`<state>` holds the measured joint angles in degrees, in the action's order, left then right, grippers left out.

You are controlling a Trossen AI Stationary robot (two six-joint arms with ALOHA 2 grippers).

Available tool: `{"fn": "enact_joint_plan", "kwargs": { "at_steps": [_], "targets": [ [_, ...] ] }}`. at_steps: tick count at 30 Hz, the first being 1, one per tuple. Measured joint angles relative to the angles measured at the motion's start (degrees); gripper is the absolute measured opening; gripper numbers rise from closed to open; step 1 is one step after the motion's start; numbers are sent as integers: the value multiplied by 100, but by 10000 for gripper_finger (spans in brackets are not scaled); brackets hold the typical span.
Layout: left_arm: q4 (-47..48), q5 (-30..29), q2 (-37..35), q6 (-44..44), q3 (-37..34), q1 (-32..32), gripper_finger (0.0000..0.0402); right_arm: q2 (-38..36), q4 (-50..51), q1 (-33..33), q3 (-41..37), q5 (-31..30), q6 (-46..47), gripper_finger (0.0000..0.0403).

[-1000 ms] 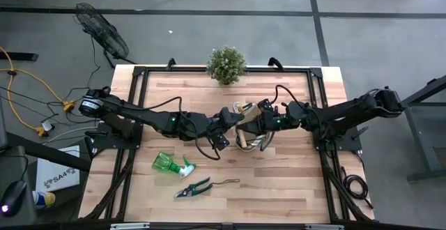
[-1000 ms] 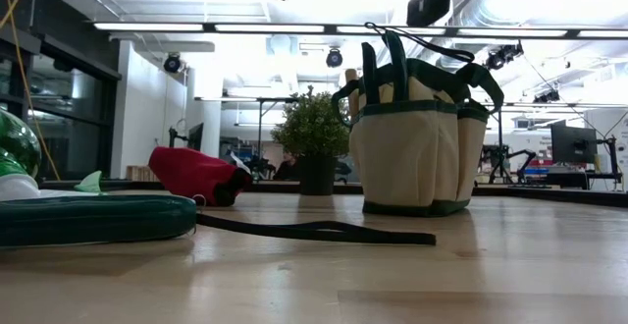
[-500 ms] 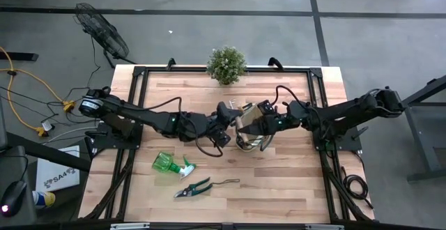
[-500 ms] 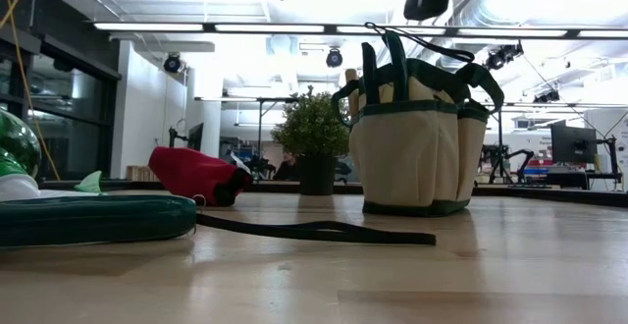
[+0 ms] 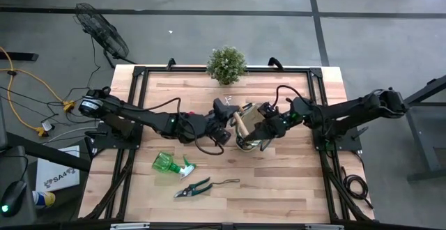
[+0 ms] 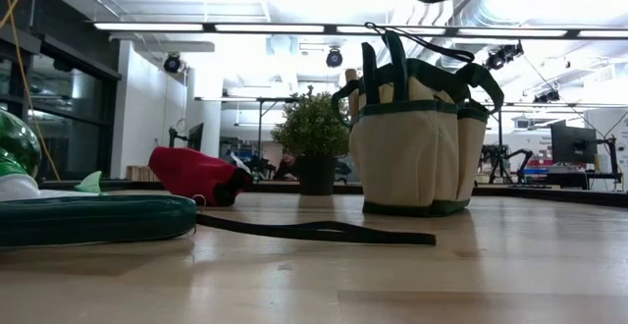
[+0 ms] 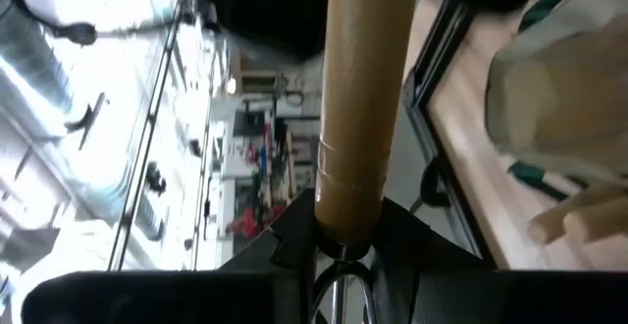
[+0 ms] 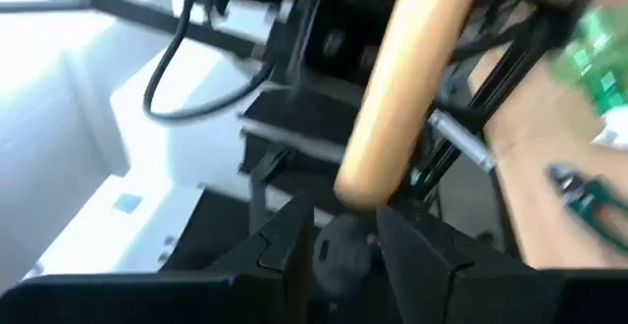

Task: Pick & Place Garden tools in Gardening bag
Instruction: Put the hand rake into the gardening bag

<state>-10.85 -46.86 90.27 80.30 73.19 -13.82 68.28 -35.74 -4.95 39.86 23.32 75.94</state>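
Bag: the gardening bag (image 5: 252,134) stands upright near the middle of the table (image 5: 293,188), with wooden handles already poking out of it in the low view; the two arms meet just above it.
Left gripper: the left gripper (image 5: 224,113) hangs at the bag's left rim, pinching a wooden-handled tool (image 7: 365,98). In the left wrist view the handle rises straight out from between the fingers.
Right gripper: the right gripper (image 5: 265,122) sits over the bag's right side. A wooden handle (image 8: 407,79) runs out past its fingers (image 8: 285,241), but whether they pinch it or stand loose around it cannot be told.
Key relation: the bag mouth lies directly beneath both grippers. The held tool's long axis runs across the left gripper's reach, tilted across the opening. Handing it from the right gripper to the left looks like the step in hand.
Tools left out: the green spray bottle (image 5: 172,164) and green-handled pruners (image 5: 196,187) lie on the front left of the table, well apart from the bag and nearer the left arm. The red glove (image 6: 196,175) lies beyond.
Not for packing: the potted plant (image 5: 226,64) at the far edge.
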Motion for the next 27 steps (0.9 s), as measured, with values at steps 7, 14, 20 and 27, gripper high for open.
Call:
{"fn": "enact_joint_plan", "kwargs": {
  "at_steps": [7, 14, 20, 27],
  "targets": [
    [-7, -367, 0, -160, 0, -7, 56, -292, 743, -300, 0, 110, -33, 95],
    [-233, -755, 1, -1523, 2, -7, 56, -775, 1642, -605, -2, -1038, -1291, 80],
    [-676, -1240, -2, -2176, 7, -7, 56, -1236, 1721, -1071, -2, -3358, -2785, 61],
    [-713, -1382, -2, -2737, 7, -4, 56, -1198, 1597, -1816, -2, -5699, -4364, 34]
  ]
}}
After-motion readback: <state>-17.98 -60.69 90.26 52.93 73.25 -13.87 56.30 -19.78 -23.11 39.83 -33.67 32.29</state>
